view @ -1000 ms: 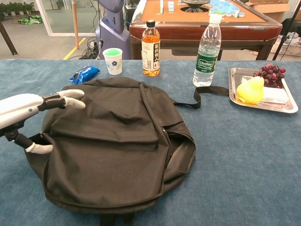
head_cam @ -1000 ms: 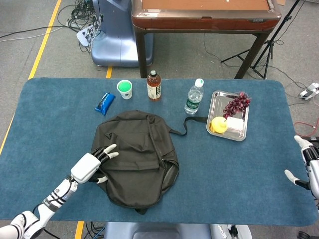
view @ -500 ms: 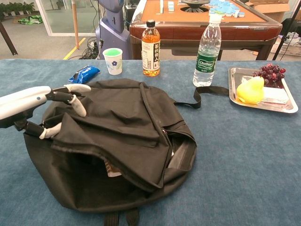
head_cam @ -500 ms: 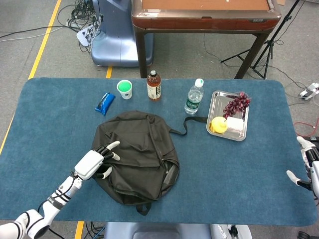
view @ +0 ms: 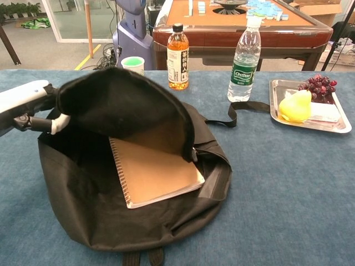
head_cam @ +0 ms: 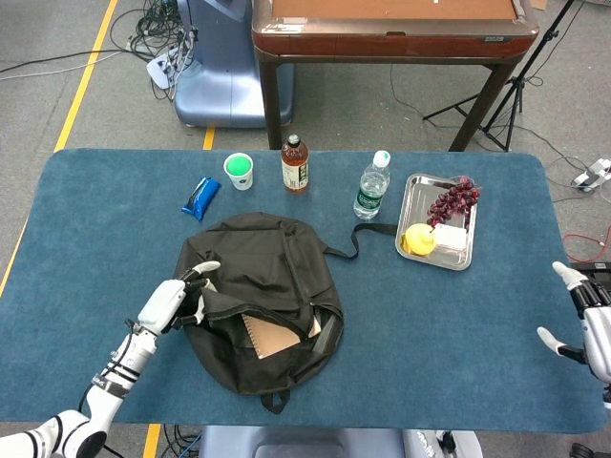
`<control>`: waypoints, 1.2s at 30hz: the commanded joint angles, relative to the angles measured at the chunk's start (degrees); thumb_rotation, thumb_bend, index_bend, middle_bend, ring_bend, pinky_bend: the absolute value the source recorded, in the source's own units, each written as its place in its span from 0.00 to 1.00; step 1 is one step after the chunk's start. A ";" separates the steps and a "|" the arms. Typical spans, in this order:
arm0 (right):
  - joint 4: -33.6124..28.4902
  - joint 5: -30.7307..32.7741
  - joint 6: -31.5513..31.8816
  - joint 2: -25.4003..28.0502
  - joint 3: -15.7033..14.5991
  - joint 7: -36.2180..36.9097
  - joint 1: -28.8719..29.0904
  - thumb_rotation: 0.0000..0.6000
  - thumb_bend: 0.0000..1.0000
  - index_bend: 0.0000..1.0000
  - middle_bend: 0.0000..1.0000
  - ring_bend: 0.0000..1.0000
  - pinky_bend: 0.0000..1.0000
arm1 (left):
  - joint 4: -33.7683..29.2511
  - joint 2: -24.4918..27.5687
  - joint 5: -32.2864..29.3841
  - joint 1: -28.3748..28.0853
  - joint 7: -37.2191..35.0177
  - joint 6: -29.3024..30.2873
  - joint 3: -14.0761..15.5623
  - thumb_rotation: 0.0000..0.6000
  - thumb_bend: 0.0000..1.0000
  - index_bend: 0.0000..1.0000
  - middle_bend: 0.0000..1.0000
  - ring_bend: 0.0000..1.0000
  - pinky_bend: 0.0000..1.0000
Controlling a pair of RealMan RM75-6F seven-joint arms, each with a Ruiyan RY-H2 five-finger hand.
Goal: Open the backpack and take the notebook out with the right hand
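the black backpack (view: pixel 111 221) lies low in the centre-left of the chest view on the blue-covered counter (view: pixel 288 188), its front flap raised toward the upper left so the inside is exposed. the notebook (view: pixel 156 169), tan with a spiral binding along its left edge, lies flat inside the open bag at the middle of the frame, its upper part shaded by the lifted flap. in the head view the same notebook (head_cam: pixel 270 333) shows as a tan patch in the bag's mouth, just below the frame's centre.

the left hand (view: pixel 25 105) is at the left edge of the chest view, gripping the edge of the flap and holding it up; in the head view it (head_cam: pixel 179 295) sits at the bag's left rim, with one finger (head_cam: pixel 203 268) sticking out over the fabric. the right hand (head_cam: pixel 580 320) is at the far right edge of the head view, well apart from the bag, holding nothing, fingers spread.

a black strap (view: pixel 241 111) runs from the bag toward the right. beyond it, at the right, a metal tray (view: pixel 277 91) carries a yellow pear (view: pixel 295 106), dark grapes (view: pixel 319 86) and a white block (view: pixel 324 111). further back stand a water bottle (view: pixel 244 61), an amber drink bottle (view: pixel 178 50) and a paper cup (view: pixel 133 62) with green inside, partly hidden by the flap. the head view also shows a blue packet (head_cam: pixel 200 197) left of the cup.
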 commanded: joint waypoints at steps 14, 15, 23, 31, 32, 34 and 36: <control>-5.39 -16.16 -10.70 0.93 -5.17 2.00 9.30 1.00 0.14 0.10 0.20 0.21 0.35 | -11.75 3.22 -20.93 -0.97 10.97 -6.27 -8.82 1.00 0.66 0.65 0.21 0.16 0.17; -5.68 -17.17 -12.05 0.72 -5.50 2.26 10.38 1.00 0.14 0.10 0.20 0.21 0.35 | -12.07 3.30 -22.33 -1.21 12.04 -6.57 -9.25 1.00 0.66 0.65 0.22 0.16 0.18; -7.21 -21.65 -19.60 -1.69 -7.06 3.59 16.85 1.00 0.14 0.12 0.20 0.21 0.35 | -13.89 3.48 -32.17 -2.86 17.89 -7.01 -12.68 1.00 0.67 0.63 0.24 0.17 0.20; -7.97 -23.28 -23.74 -4.75 -7.43 5.16 21.73 1.00 0.14 0.12 0.20 0.21 0.35 | -16.90 3.97 -41.10 -3.46 20.49 -6.46 -15.68 1.00 0.68 0.61 0.24 0.18 0.22; -8.20 -23.33 -24.72 -5.29 -7.31 5.08 22.67 1.00 0.14 0.12 0.20 0.21 0.35 | -17.30 4.13 -41.91 -3.55 20.84 -6.44 -15.89 1.00 0.68 0.61 0.24 0.18 0.22; -8.50 -23.13 -26.15 -6.27 -6.90 4.98 24.11 1.00 0.14 0.12 0.20 0.21 0.35 | -17.77 4.20 -42.60 -3.61 21.31 -6.13 -16.08 1.00 0.68 0.61 0.24 0.18 0.22; -8.58 -22.43 -27.94 -7.68 -6.16 4.89 25.87 1.00 0.14 0.12 0.20 0.21 0.35 | -18.19 4.09 -42.97 -3.62 21.77 -5.66 -16.14 1.00 0.68 0.60 0.24 0.18 0.22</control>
